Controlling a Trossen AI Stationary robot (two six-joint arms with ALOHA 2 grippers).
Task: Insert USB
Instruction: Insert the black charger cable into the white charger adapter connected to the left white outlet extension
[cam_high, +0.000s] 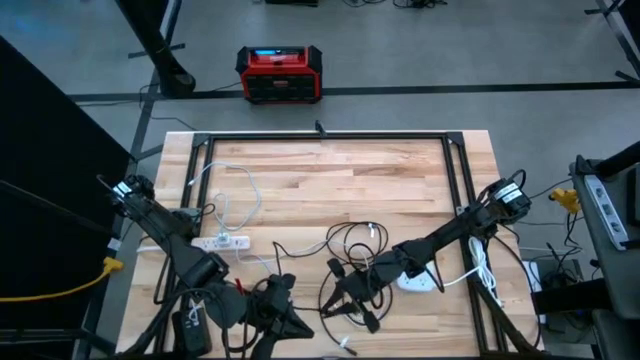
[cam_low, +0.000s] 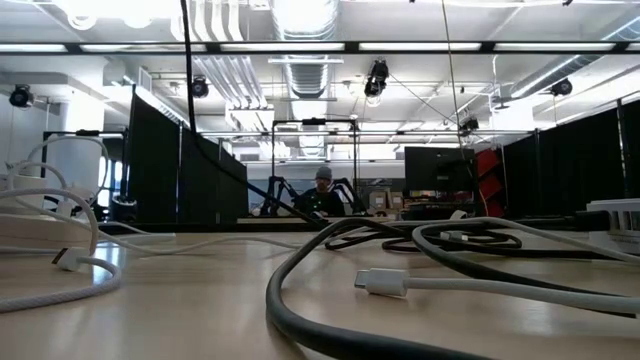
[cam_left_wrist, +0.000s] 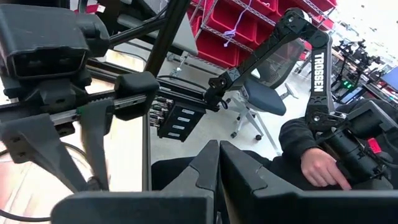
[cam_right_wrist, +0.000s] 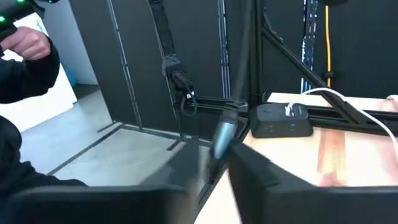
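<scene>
1. Grip first: my right gripper (cam_high: 350, 290) is clenched on a dark grey cable end (cam_right_wrist: 221, 138), a round, rubbery-looking stub that sticks out forward between my two fingers. I judge this to be the USB lead. Its tip is blurred in my wrist view, so I cannot tell the connector's shape.
2. Holding it near the end makes sense to me. A short free length should flex less when I press it into a socket.
3. My left gripper (cam_left_wrist: 219, 146) is clenched on nothing. It hangs just beside my right one, over the near edge of the pale butcher-block wooden table (cam_high: 380, 190), and waits there.
4. Beyond my left gripper, on the side away from my right, lies a long white plastic power strip (cam_high: 222, 242). It lies flat, with a thin white lead looping away from it. I take it for the likely target, though its sockets are too small to read.
5. Black cables coil loosely around my right gripper. They look limp and smooth, and they could drag or snag as I move.
6. A small flat white plug (cam_low: 383, 283) on a white cord rests on the wood, untouched. It lies just beyond my right gripper.
</scene>
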